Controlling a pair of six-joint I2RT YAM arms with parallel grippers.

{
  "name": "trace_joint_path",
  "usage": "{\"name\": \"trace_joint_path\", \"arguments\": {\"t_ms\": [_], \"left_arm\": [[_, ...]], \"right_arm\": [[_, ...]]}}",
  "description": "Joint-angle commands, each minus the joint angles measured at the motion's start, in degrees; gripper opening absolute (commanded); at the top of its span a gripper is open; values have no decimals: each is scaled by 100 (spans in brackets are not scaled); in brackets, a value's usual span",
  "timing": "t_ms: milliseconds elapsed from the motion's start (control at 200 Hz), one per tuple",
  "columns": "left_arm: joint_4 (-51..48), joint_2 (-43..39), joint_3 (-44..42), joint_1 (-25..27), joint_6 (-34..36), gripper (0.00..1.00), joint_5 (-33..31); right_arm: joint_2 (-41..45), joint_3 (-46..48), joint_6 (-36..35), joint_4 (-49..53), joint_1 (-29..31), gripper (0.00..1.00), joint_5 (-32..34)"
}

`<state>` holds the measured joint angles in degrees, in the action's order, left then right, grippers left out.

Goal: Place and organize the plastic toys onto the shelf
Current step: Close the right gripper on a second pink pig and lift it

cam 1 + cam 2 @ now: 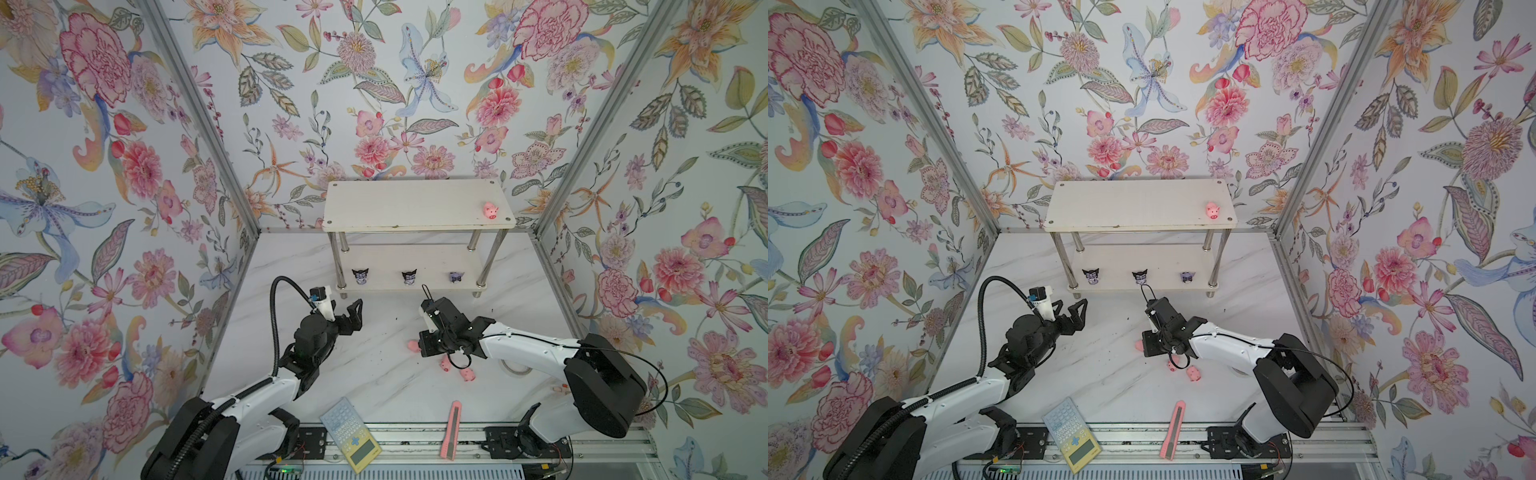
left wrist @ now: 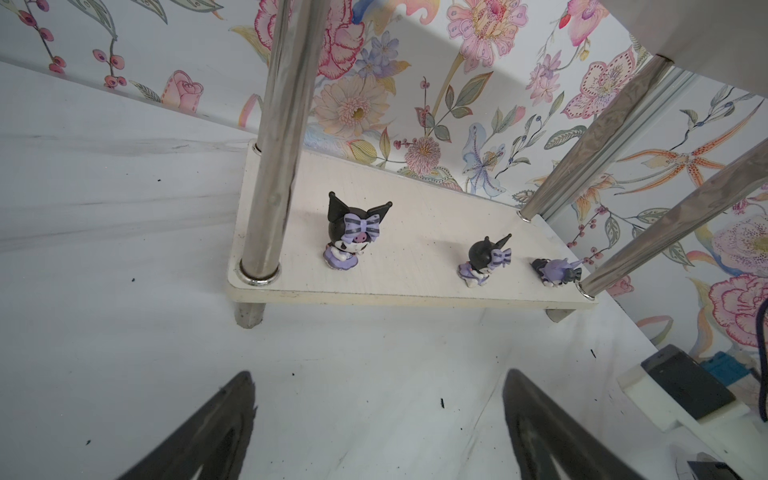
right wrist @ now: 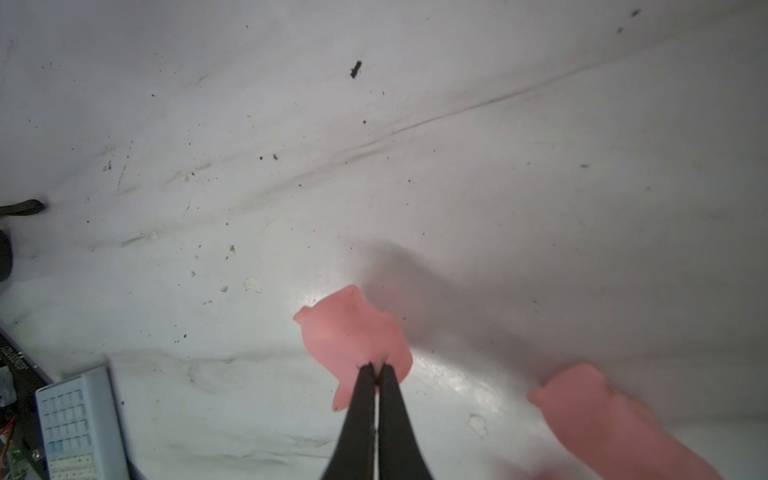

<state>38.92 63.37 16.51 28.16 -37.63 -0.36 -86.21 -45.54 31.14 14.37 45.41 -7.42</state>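
Right pincer (image 3: pixel 376 369) stood with its tips pressed together at the very edge of a pink pig (image 3: pixel 353 332) lying on the table (image 3: pixel 374 145). From the wrist view I could not tell whether a sliver of the toy was nipped between them or nothing at all. Left pincer (image 2: pixel 378 374) hung empty, jaws wide apart, on the near side of the shelf (image 1: pixel 415 203), toward its left end.

On that shelf the shelved pig (image 1: pixel 491 210) sat at the right end of the top board. Three figurines were spaced along the lower board's near edge: left figurine (image 1: pixel 360 276), middle figurine (image 1: pixel 409 277) and right figurine (image 1: pixel 456 276), the last apparently tipped over. In a top view three pigs lay loose on the table close around the right pincer: leftmost pig (image 1: pixel 412 345), middle pig (image 1: pixel 446 365) and rightmost pig (image 1: pixel 468 375). A fifth I could not find.

My worry was the grip. If only an ear or a foot was caught, I judged a lift could let the pig slip out and roll, or leave it behind entirely. Tips shut on nothing could merely shove it into the neighbouring pig (image 3: pixel 602 415) just beside it. A rounded toy set down close to the top board's edge might also topple off. The calculator (image 1: pixel 351 432) and utility knife (image 1: pixel 453 430) at the near edge were not toys and needed leaving alone.
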Motion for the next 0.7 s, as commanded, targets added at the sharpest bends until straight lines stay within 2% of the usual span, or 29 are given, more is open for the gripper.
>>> {"name": "trace_joint_path", "arguments": {"t_ms": [0, 85, 125, 210, 270, 310, 520, 696], "left_arm": [[204, 74, 71, 44, -83, 94, 66], [205, 79, 80, 45, -95, 94, 105], [191, 67, 85, 50, -95, 94, 125], [169, 21, 67, 47, -83, 94, 118], [199, -12, 38, 48, -76, 94, 104], [232, -27, 16, 49, -69, 94, 98], [278, 44, 27, 42, -69, 94, 87], [385, 232, 88, 40, -84, 94, 166]], "right_arm": [[-109, 185, 470, 59, 42, 0, -174], [-223, 214, 524, -76, 75, 1, -240], [-251, 197, 527, -93, 86, 7, -250], [-221, 200, 485, -143, 100, 36, -243], [-173, 209, 419, -139, 113, 51, -216], [-138, 219, 373, -141, 115, 57, -191], [-2, 341, -37, -488, 263, 67, -239], [-365, 243, -264, -760, 542, 72, -110]]}}
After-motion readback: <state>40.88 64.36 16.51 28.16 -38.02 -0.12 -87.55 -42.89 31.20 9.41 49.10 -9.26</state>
